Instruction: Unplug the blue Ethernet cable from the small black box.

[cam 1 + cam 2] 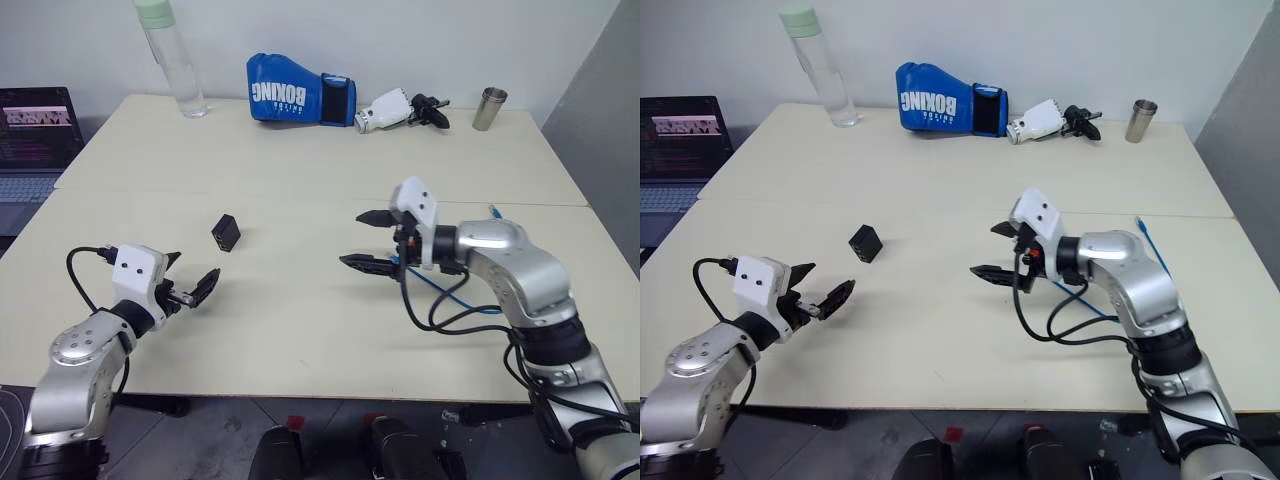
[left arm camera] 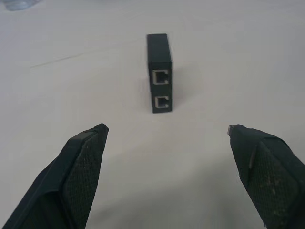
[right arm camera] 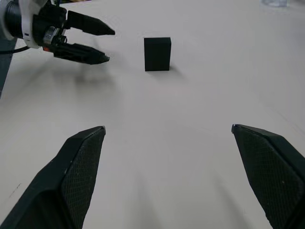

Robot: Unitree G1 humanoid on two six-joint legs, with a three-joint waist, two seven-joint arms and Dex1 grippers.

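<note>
The small black box (image 1: 226, 233) stands alone on the cream table; in the left wrist view the small black box (image 2: 159, 71) shows two empty ports. The blue Ethernet cable (image 1: 455, 291) lies on the table under my right forearm, apart from the box, with one end (image 1: 1143, 230) showing beyond the arm. My left gripper (image 1: 193, 273) is open, short of the box, with nothing between its fingers. My right gripper (image 1: 351, 240) is open and empty, to the right of the box and pointing toward it. The right wrist view shows the box (image 3: 157, 53) beside my left gripper (image 3: 102, 45).
At the table's far edge stand a clear bottle (image 1: 175, 60), a blue boxing glove (image 1: 297, 92), a white-and-black gripper tool (image 1: 400, 110) and a metal cup (image 1: 489, 108). A laptop (image 1: 35, 135) sits off the table's left side. Black arm cables (image 1: 450, 315) loop beneath my right arm.
</note>
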